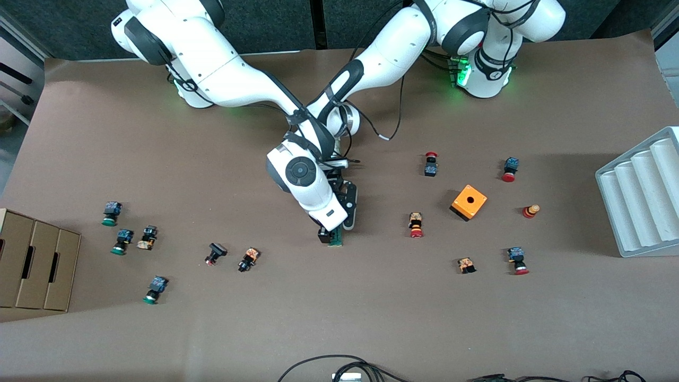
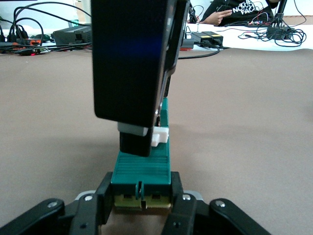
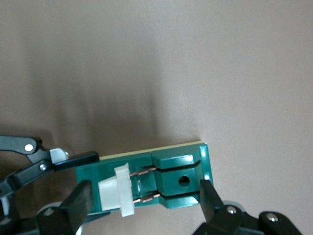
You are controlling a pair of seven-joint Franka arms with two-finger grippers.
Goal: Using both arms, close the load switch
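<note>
Load switch [image 1: 335, 239], a narrow green block w/ a white slider [image 3: 117, 190], is held up off the brown worktop [image 1: 339, 318] near its middle, well clear of every edge. Both arms meet over it. Left gripper [image 2: 142, 200] sits low at one end of the block, jaws clamped on its sides, holding it up. Right gripper [image 3: 142, 198] is over the block, fingers [image 3: 208, 198] fully open, straddling it lengthwise: one by the slider, one past the green housing, prob. touching neither, though that's hard to judge.

Progress: approach and bracing look done. In the right wrist view, two copper pins still show between slider and housing, so the switch isn't closed; pushing the slider home is what's left.

Around it: small red- and green-capped push buttons [image 1: 416, 225] are scattered toward both ends, an orange cube [image 1: 469, 202] lies toward the left arm's end, a grey tray [image 1: 642, 196] sits at that end's edge, and cardboard boxes [image 1: 32, 265] at the other. None is close enough to obstruct.
</note>
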